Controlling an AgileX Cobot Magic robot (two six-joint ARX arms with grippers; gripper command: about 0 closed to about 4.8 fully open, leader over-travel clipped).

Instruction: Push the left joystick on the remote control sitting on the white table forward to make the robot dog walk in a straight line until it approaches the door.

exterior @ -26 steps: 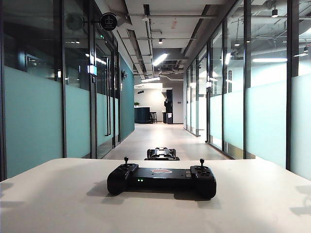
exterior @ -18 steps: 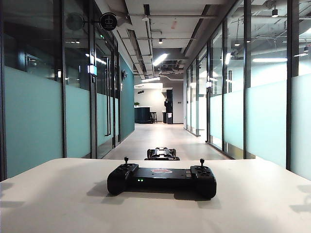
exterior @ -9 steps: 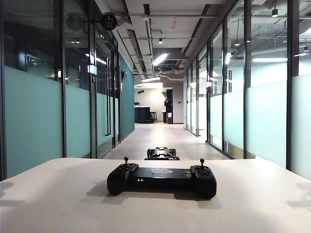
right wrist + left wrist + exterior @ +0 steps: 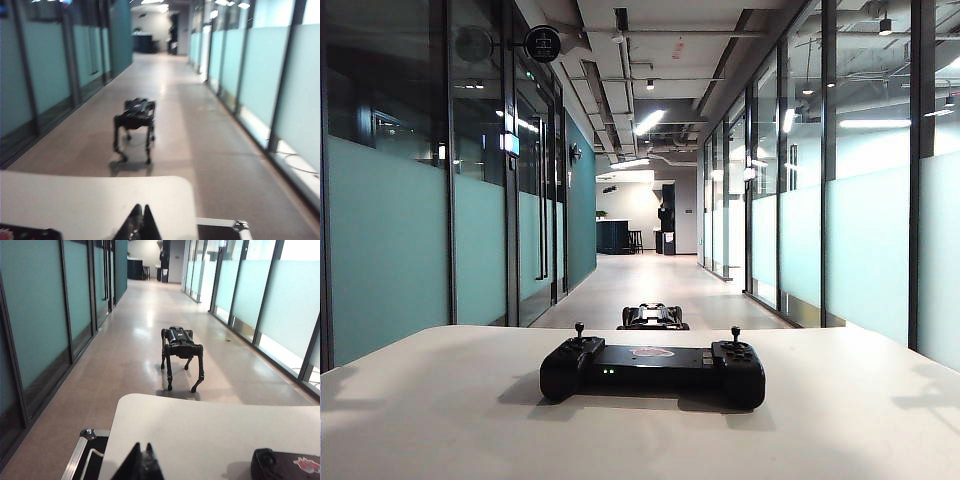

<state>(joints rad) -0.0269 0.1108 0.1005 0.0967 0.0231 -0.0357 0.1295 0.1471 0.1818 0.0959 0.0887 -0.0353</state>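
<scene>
The left joystick (image 4: 579,329) is seen standing upright and untouched on the left handle of the remote control (image 4: 653,368), which lies flat near the middle of the white worktop (image 4: 440,420), its twin stick on the right handle. Beyond the far worktop edge the robot dog (image 4: 181,351) is seen standing on all four legs on the corridor floor, facing down the glass-walled hallway; the door is judged to lie well ahead of it.

Neither arm is shown in the exterior view. In the left wrist view the left gripper (image 4: 141,461) is seen with its tips pressed together, held above the near left part of the worktop, well apart from the controller. The right gripper (image 4: 140,219) is likewise pressed together and empty, above the near right part.

The push is judged not yet begun. Because the stick is thin and small-capped, a slightly offset approach could slip off it, nudge the controller across the smooth worktop, or tilt the stick sideways, so that the dog is steered toward a glass wall.
</scene>
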